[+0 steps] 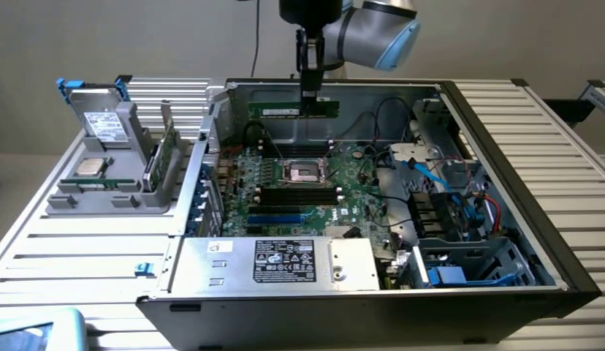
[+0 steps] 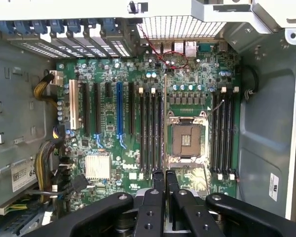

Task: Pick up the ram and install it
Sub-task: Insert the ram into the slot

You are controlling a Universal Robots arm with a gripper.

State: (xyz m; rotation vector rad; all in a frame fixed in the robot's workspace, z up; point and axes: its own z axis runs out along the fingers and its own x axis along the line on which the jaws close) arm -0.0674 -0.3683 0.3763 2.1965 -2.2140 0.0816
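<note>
Ram: the ram [image 1: 293, 110] hangs level in the air over the back of the open computer case [image 1: 522, 153], its long side running across the exterior view, well above the board
Pincer: the gripper [image 1: 310, 97] comes straight down onto the ram's upper edge, its jaws drawn narrow and clamped on the stick
Motherboard: the motherboard [image 2: 113, 148] lies flat in the case floor, directly below the gripper in the wrist view
Slots: long black memory slots [image 2: 151, 131] run on both sides of the CPU socket [image 2: 186, 139]; no stick looks seated in them
Side rack: a grey holder [image 1: 107, 194] outside the case, on the exterior view's left, carries other parts
Done: the pick-up, judging by the ram held clear of every surface
Left: the install; the ram is well apart from any slot and not yet lowered
</note>
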